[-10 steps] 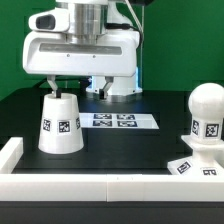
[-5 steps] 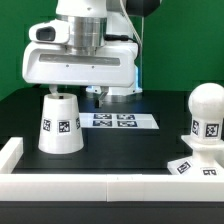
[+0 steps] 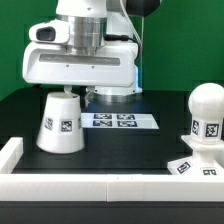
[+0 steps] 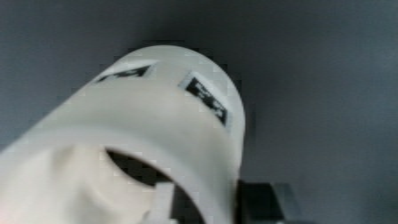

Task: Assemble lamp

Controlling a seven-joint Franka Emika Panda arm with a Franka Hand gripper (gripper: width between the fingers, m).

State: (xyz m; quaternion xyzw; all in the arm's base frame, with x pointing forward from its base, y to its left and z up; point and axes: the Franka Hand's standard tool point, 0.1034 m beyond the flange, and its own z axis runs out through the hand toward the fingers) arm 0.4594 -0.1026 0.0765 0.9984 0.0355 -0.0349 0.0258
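Observation:
The white cone-shaped lamp shade (image 3: 62,125) stands on the black table at the exterior view's left, leaning slightly. My gripper (image 3: 61,93) is down on its top rim. In the wrist view the shade (image 4: 160,110) fills the lower left and middle of the picture. One dark finger (image 4: 262,200) lies outside its wall and the other sits inside the opening, so my gripper (image 4: 217,205) is shut on the shade's wall. The ball-shaped bulb (image 3: 207,110) stands at the exterior view's right on the flat square base (image 3: 190,167).
The marker board (image 3: 118,121) lies flat behind the shade, near the arm's white foot (image 3: 118,92). A raised white rail (image 3: 100,190) runs along the table's front edge and up the left side.
My gripper has come down from just above the shade onto its top rim. The shade has tipped and shifted slightly.

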